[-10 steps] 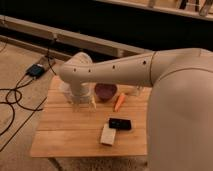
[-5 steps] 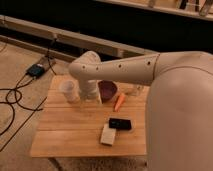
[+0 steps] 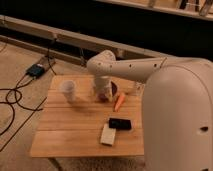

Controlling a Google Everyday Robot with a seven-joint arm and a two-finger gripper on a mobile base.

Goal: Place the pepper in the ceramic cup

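Camera view, single cam:

- Arm [image 3: 135, 69] reaches from the big white body on the right, across the back of the wooden table [image 3: 75, 125], then bends down at the wrist.
- Gripper [image 3: 103, 95] hangs low at the back-centre of the table, at the left edge of the dark purple bowl [image 3: 115, 88]. I can't tell whether it touches the bowl or just overlaps it from this angle.
- Claw: fingers spread wide, nothing seen between them, no grip on anything.
- Pepper [image 3: 119, 102] lies flat on the table, free, just right of the gripper and in front of the bowl. Tapered end points toward the front edge (slightly tilted off straight). Not in the cup.
- Ceramic cup [image 3: 68, 90] stands upright at the back-left of the table, left of the gripper, clear gap between the two. The gripper sits between cup and pepper.
- Black device [image 3: 120, 123] lies flat in front of the pepper, toward the front-right. Pale block [image 3: 107, 135] just beside it at its front-left corner, close to the table's front edge.
- Floor, left of the table: small black box [image 3: 36, 70] and dark cables [image 3: 11, 97] trailing across.
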